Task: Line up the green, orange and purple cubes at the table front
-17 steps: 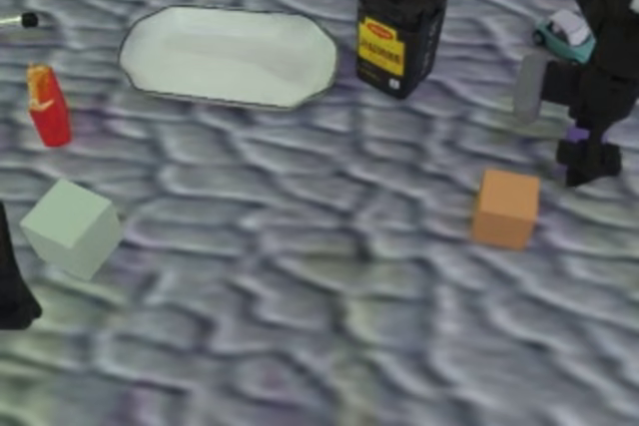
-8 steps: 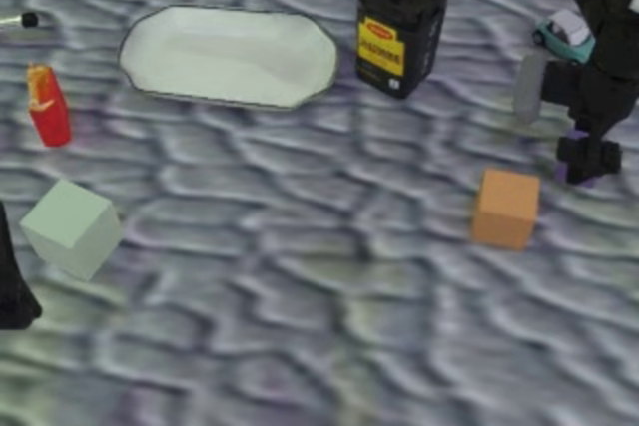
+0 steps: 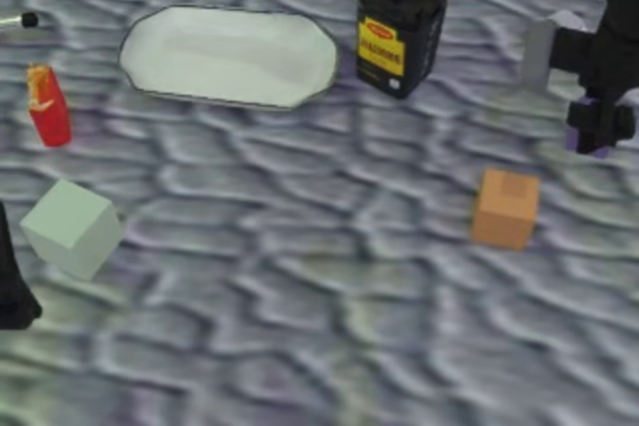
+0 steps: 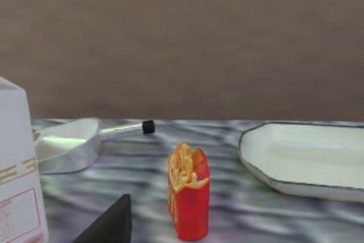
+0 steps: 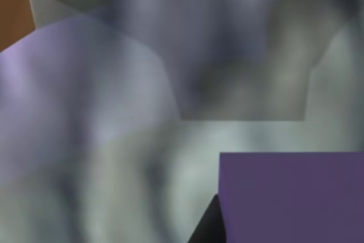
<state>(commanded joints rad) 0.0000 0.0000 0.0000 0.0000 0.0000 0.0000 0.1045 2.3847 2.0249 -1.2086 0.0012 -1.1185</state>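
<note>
Purple cube (image 5: 290, 197) fills lower-right corner of right wrist view, gripper (image 3: 599, 135) hides it above.

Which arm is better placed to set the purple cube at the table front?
Right. Its tool is shut on the purple cube, near the table's right edge. The left arm sits at the left edge, beside the green cube.

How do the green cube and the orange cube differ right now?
The green cube is pale mint and the larger; the orange cube is tan and smaller. The green one sits at the table's left, near the parked left gripper; the orange one sits at the right, below the right gripper, which holds the purple cube. The green cube is turned corner-on, the orange nearly square. Both rest untouched on the table.
</note>
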